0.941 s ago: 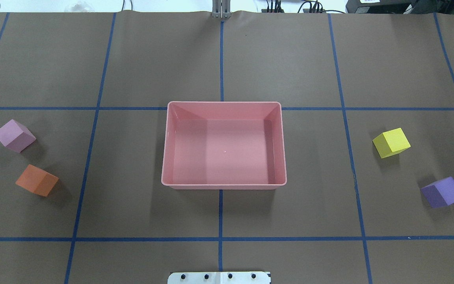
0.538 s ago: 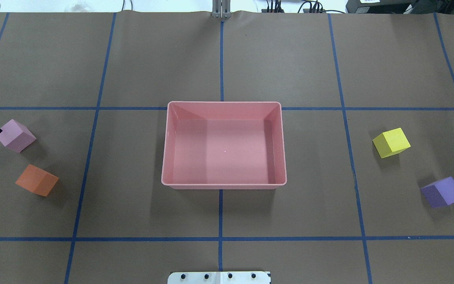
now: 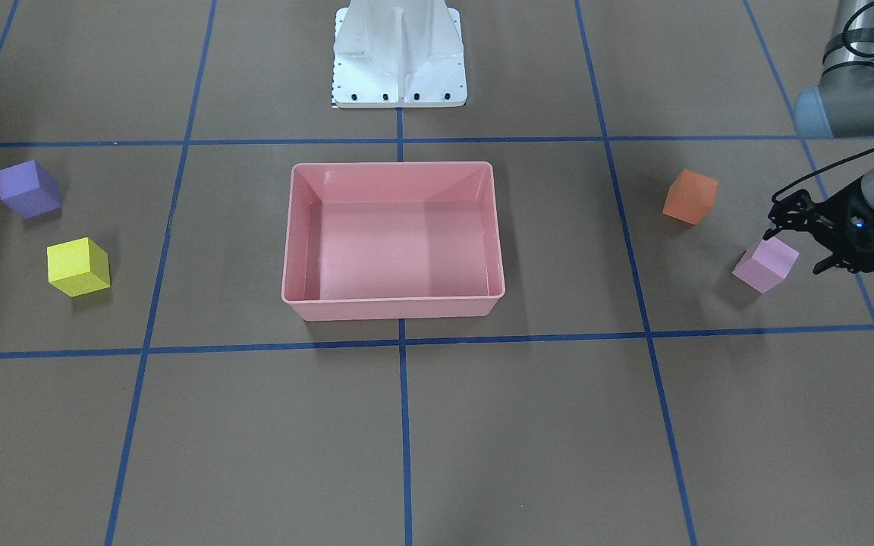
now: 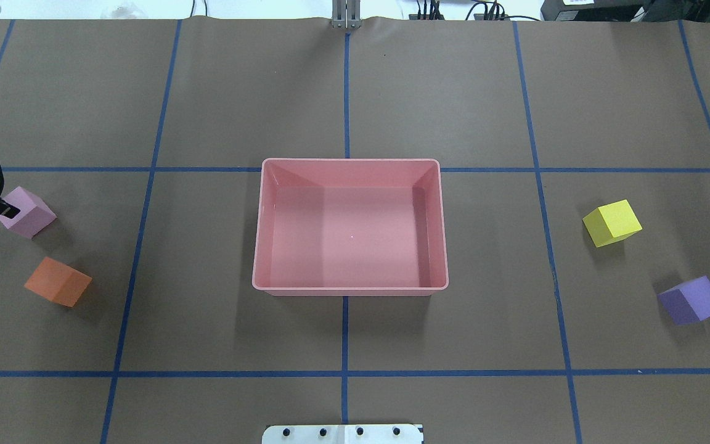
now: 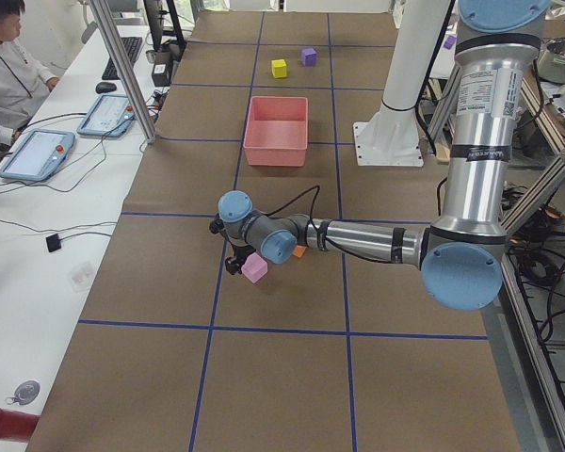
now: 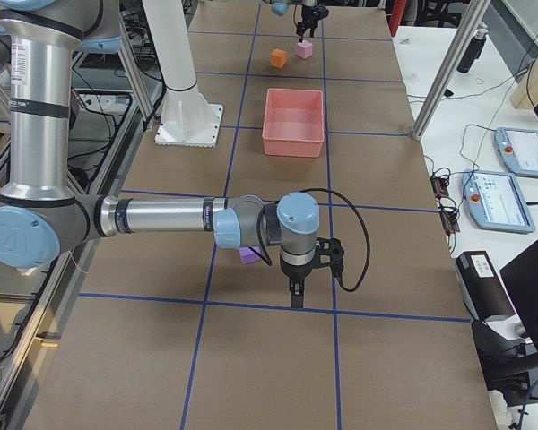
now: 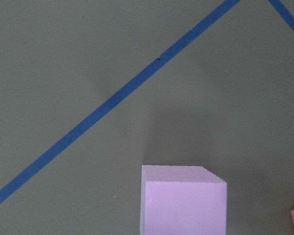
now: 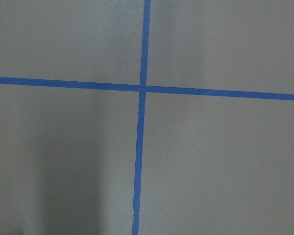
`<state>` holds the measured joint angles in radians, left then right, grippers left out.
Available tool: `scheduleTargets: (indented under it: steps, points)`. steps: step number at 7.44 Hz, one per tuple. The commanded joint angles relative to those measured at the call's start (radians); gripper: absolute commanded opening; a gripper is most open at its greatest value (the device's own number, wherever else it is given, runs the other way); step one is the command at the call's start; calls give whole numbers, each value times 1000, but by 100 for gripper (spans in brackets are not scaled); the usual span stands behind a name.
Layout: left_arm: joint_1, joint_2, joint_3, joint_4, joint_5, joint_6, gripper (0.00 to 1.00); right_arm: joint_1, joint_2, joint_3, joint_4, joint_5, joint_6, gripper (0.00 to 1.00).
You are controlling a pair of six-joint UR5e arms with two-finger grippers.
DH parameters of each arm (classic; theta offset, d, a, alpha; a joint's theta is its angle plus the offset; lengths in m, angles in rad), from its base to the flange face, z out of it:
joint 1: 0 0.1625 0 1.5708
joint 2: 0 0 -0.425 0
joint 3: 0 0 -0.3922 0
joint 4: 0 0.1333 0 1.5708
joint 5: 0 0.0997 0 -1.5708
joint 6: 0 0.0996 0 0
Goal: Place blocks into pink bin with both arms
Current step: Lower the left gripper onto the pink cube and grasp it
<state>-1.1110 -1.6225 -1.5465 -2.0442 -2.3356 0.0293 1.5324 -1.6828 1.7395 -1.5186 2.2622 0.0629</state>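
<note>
The empty pink bin [image 4: 350,287] sits mid-table. The pink-lilac block [image 4: 31,214] and orange block [image 4: 58,282] lie on the left, the yellow block [image 4: 612,223] and purple block [image 4: 692,300] on the right. In the front-facing view my left gripper [image 3: 793,244] is open, low beside the pink-lilac block [image 3: 763,267], one finger [image 4: 5,211] over its outer corner. The left wrist view shows that block [image 7: 183,200] at its bottom edge. My right gripper [image 6: 294,294] shows only in the exterior right view, past the purple block [image 6: 248,255]; it is open.
The white robot base [image 3: 399,57] stands at the near table edge behind the bin. Blue tape lines grid the brown table cover. A metal post [image 4: 346,15] stands at the far edge. An operator [image 5: 5,56] sits with tablets on the far side.
My left gripper has come in from the left edge toward the pink-lilac block, and its finger now overlaps the block's corner. The blocks and the bin have not moved.
</note>
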Motion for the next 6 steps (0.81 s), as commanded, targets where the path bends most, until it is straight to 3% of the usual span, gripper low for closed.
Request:
scheduleTargets:
  steps: [1,4,6]
  points:
    - [46,0,19,-39,54,-52,99,0,-1,0,0,0,0,100]
    - [72,-10,48,-39,65,-52,95,0,-2,-2,-2,-1,0,100]
    - [72,-13,40,-39,65,-57,31,0,-2,0,0,0,0,100]
